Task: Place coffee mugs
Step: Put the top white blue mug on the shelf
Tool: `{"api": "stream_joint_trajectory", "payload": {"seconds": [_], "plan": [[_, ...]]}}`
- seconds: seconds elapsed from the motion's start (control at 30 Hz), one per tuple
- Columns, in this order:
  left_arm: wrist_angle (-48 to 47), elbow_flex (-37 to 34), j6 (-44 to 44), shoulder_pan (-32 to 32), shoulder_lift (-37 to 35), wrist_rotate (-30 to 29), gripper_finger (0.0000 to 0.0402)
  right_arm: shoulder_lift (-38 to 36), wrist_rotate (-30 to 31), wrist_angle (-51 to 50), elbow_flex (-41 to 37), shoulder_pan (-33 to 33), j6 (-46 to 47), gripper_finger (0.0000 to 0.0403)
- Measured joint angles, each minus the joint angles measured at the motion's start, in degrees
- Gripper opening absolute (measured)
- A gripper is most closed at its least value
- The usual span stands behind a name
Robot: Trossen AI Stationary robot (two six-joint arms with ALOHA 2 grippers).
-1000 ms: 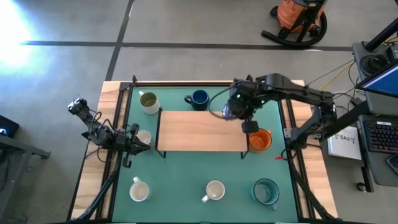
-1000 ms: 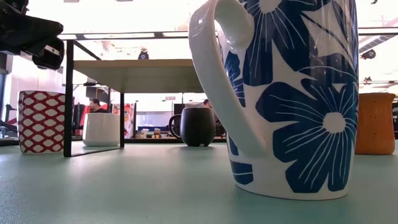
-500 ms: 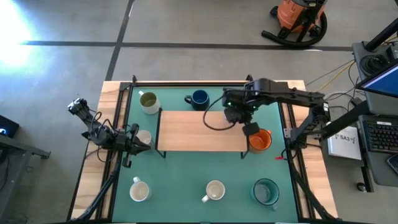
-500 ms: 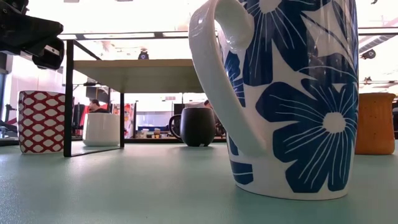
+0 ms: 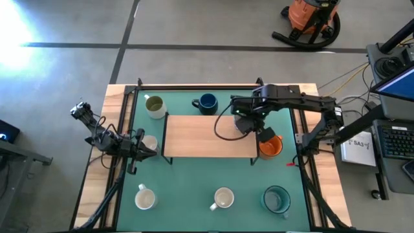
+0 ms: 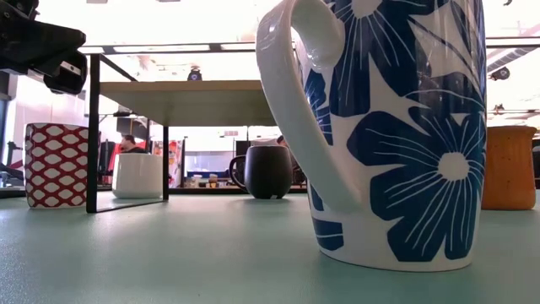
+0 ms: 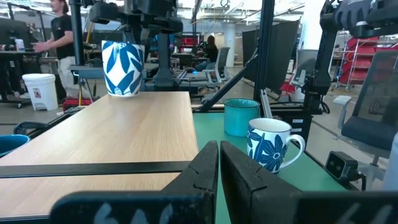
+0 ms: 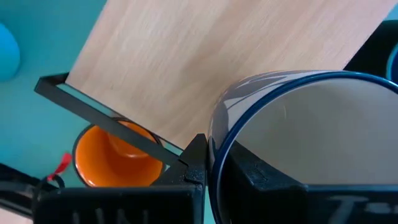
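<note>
My right gripper [image 5: 246,123] hangs over the right end of the wooden shelf [image 5: 200,136], shut on a white mug with blue flowers [image 7: 122,67]. The mug's foot is close to the shelf top; whether it touches I cannot tell. An orange mug [image 5: 270,145] stands on the green mat by the shelf's right leg. An olive mug [image 5: 154,105] and a navy mug [image 5: 207,102] stand behind the shelf. My left gripper [image 5: 139,144] waits shut and level at the table's left side, beside a cream mug [image 5: 150,142]. My right gripper holds the flowered mug by its blue-edged rim [image 8: 214,149], one finger [image 8: 261,177] inside the cup and the other [image 8: 196,162] outside the wall. The fingers come from above, pointing steeply down. The mug hangs upright below them, mouth up.
Along the near edge stand a teal mug [image 5: 276,199] and two white mugs [image 5: 223,198] [image 5: 145,197]. A second flowered mug [image 6: 396,127] stands right before the low camera. A black frame rail [image 5: 213,86] rims the mat. Most of the shelf top is bare.
My right gripper has sunk toward the shelf's right end and rolled about its pointing line, keeping its hold. The flowered mug has come down and turned with it, staying upright.
</note>
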Motion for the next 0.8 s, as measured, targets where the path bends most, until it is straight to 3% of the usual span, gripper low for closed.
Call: {"api": "stream_joint_trajectory", "payload": {"seconds": [0.2, 0.37, 0.57, 0.8], "plan": [[0.0, 0.0, 0.0, 0.0, 0.0, 0.0, 0.0, 0.1, 0.9, 0.2, -1.3, 0.0, -1.0, 0.0022], [0.0, 0.0, 0.0, 0.0, 0.0, 0.0, 0.0, 0.0, 5.6, 0.3, -1.7, -0.1, -0.2, 0.0022], [0.0, 0.0, 0.0, 0.0, 0.0, 0.0, 0.0, 0.0, 4.7, 0.3, -1.7, -0.1, 4.7, 0.0022], [0.0, 0.0, 0.0, 0.0, 0.0, 0.0, 0.0, 0.0, 3.2, 0.1, -1.7, 0.0, 4.3, 0.0022]]}}
